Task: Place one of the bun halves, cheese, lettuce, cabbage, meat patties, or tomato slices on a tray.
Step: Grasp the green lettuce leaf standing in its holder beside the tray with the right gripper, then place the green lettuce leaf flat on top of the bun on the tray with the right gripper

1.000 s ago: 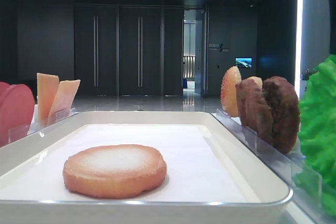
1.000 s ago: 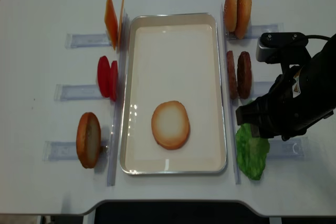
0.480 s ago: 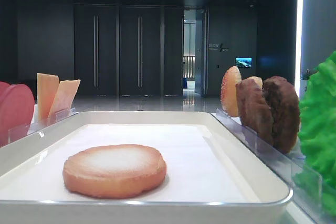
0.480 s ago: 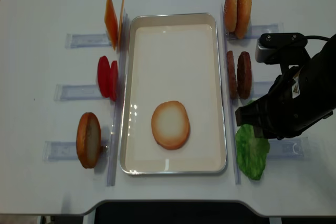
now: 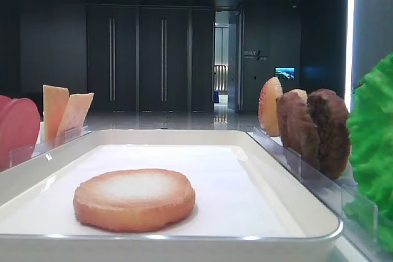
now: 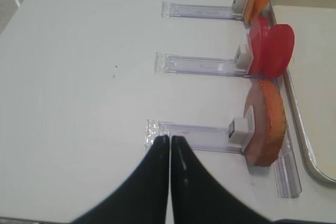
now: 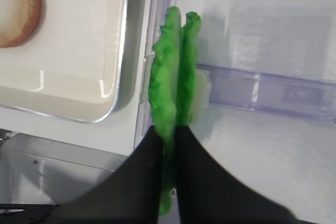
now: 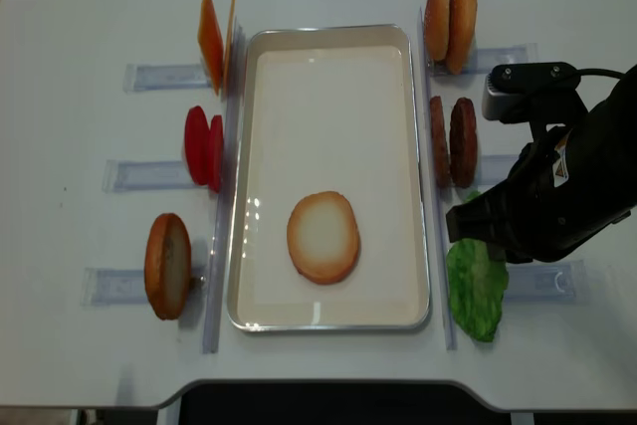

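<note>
Since one second ago the lettuce has shifted a little: in the low front view its top edge now stands higher and leans more toward the tray, and the right arm above it has moved slightly. The right gripper has closed on the lettuce; in the right wrist view the two dark fingers pinch the green leaves from both sides, near their lower edge. The lettuce is still in its clear holder, just outside the tray's right rim, near the front right corner of the table.

The left gripper is clenched and holds nothing. It hovers over the table near the front left holder, where one bun half stands. Another bun half lies flat in the front part of the tray.

The risks, in my judgement: two leaves seem to stand together between the fingers, so both may come up at once. The grip is near the edge of a soft, ruffled leaf, so it may slip or bend during the lift. The leaf may also catch on the holder and drag it against the tray rim.
</note>
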### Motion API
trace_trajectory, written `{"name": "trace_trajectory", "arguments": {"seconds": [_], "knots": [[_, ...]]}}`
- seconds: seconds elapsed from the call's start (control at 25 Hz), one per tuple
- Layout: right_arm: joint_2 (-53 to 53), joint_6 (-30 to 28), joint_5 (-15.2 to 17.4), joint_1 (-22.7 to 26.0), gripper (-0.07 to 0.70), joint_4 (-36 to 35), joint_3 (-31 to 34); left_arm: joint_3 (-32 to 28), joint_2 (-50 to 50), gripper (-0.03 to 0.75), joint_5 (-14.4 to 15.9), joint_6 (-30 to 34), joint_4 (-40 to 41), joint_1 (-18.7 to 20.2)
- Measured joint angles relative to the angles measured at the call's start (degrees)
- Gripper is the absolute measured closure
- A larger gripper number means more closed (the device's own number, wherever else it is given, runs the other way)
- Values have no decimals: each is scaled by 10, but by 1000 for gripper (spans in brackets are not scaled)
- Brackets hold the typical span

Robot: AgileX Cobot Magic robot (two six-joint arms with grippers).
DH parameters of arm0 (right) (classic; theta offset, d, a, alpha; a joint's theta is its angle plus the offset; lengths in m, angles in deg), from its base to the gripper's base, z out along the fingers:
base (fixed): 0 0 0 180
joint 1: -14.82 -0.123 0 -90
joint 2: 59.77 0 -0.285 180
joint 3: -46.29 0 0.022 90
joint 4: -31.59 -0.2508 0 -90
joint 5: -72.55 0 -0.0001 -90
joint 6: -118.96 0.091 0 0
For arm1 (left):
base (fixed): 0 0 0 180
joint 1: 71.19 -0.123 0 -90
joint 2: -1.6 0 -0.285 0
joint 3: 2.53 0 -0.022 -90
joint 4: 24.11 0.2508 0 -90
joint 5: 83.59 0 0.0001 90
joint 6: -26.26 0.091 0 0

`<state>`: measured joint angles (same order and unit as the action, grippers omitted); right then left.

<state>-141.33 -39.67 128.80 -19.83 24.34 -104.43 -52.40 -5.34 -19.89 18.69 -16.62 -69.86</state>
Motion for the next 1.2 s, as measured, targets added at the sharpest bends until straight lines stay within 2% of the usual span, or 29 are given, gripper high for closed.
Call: {"name": "trace_trajectory", "arguments": {"seconds": [0.24, 0.68, 1.08, 1.2], "knots": [[0, -7, -1, 0, 612, 0, 0, 0, 0, 715, 0, 0, 0, 0], [25, -12, -5, 0, 615, 1, -1, 0, 0, 715, 0, 0, 0, 0], [79, -13, 10, 0, 615, -1, -30, 0, 0, 715, 0, 0, 0, 0], [87, -37, 22, 0, 615, -29, -38, 0, 0, 715, 0, 0, 0, 0]]}}
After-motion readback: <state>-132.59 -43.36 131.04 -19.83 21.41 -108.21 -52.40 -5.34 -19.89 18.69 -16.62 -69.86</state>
